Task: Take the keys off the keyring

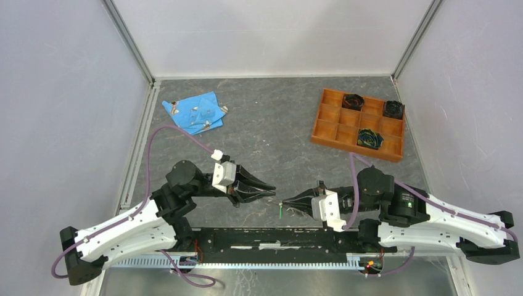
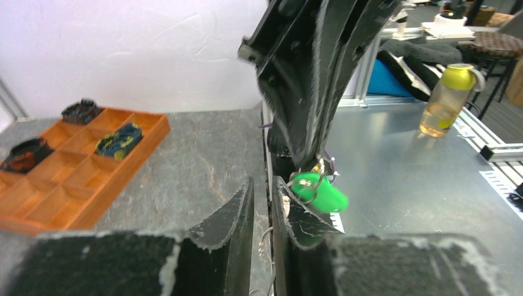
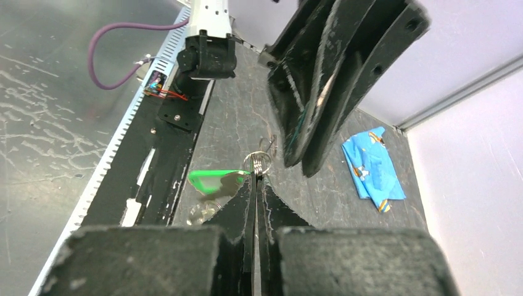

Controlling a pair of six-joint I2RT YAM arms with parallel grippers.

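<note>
Right wrist view: the right claw (image 3: pixel 256 182) is pressed together, pinching the keyring (image 3: pixel 259 161) at its tips. The keys (image 3: pixel 213 181), one green-headed, hang beside it above the dark surface (image 3: pixel 234 117). Just beyond, the left claw (image 3: pixel 298 165) points back, its tips near the ring. A thin slit shows between its fingers; whether it grips anything cannot be told. From above, both arms reach high and inward, tip to tip.
</note>
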